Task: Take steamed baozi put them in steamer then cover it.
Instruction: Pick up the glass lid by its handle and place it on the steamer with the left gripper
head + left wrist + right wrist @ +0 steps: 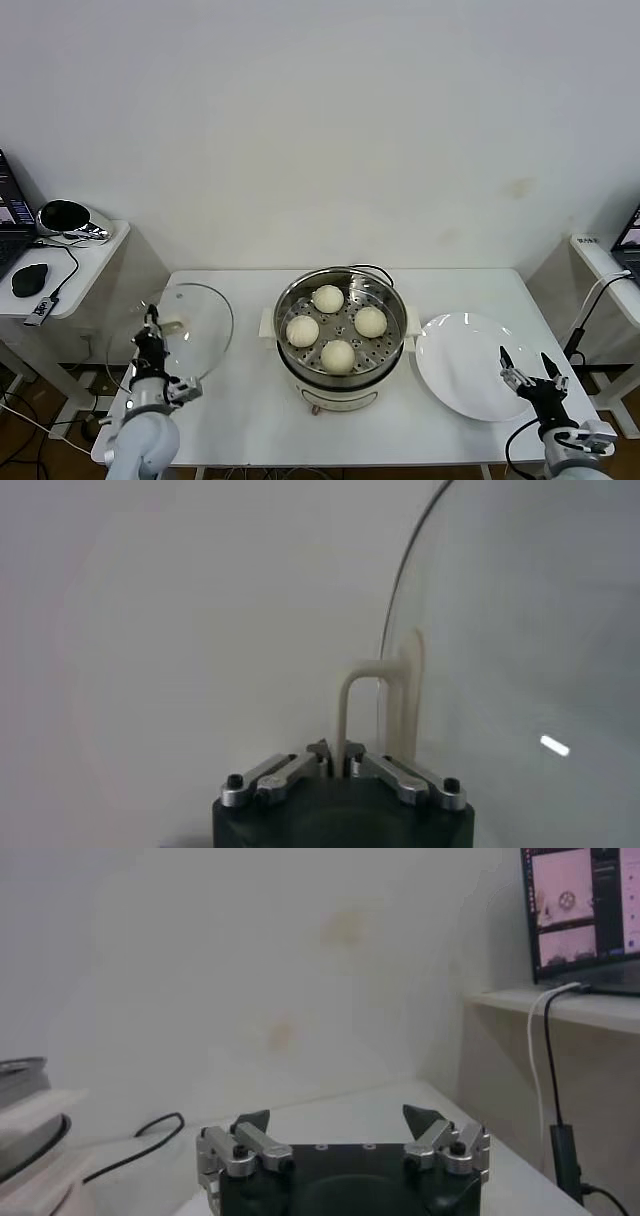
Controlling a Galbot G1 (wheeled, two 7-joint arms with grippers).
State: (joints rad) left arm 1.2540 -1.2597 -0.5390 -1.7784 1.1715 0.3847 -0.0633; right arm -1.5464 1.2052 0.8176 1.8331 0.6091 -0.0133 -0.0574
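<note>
Four cream-white baozi (338, 355) lie on the perforated tray inside the steel steamer (340, 300) at the table's middle. My left gripper (152, 327) at the table's left edge is shut on the cream bar handle (350, 705) of the clear glass cover (195, 330), which it holds tilted up on its edge above the table. The cover's rim (400, 585) curves across the left wrist view. My right gripper (529, 367) is open and empty at the table's front right, beside the white plate (465, 365); it also shows in the right wrist view (337, 1116).
The plate is bare. A black cable (375, 269) runs behind the steamer. A side desk (85, 270) with a mouse stands at the left, another shelf (600, 260) with a screen at the right. The wall is close behind.
</note>
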